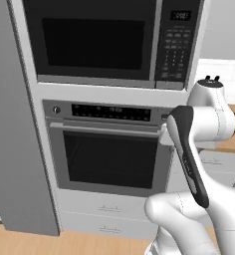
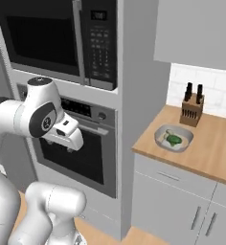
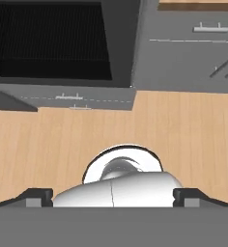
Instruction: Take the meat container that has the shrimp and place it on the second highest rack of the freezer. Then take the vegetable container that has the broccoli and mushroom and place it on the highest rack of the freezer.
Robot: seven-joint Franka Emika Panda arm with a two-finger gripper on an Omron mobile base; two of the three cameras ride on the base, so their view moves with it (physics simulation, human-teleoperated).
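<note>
Pincer (image 3: 114, 195) jaws stand spread wide with nothing between them; in the hand view its two dark tips sit far apart at the lower edge, aimed straight down at the wooden floor (image 3: 183, 130), with the black-glass oven (image 3: 48, 43) and grey cabinet fronts across the top.

Left base view: the white arm (image 1: 189, 149) is folded up in front of the oven (image 1: 109, 154), with the microwave (image 1: 99, 40) above it. A tall grey panel (image 1: 15, 124) runs down the left side; I cannot tell whether it belongs to the freezer. No container is visible here.

Right base view: the hand (image 2: 64, 131) hangs in front of the oven door, pointing down. Well off to the right, a grey container (image 2: 174, 139) sits on the wooden bench (image 2: 206, 148), just in front of a knife block (image 2: 191, 109). It holds a dark green lump, likely the broccoli (image 2: 173, 139), beside something pale that may be the mushroom. That would make it the vegetable container, the second one to move. The shrimp container cannot be made out.

My judgement: nothing has been picked up yet, and the step in hand is finding the shrimp container. To do it well, the base should probably drive right along the bench until the bowls are within reach, and the contents should be checked before descending, keeping the jaws wide to straddle a rim.
</note>
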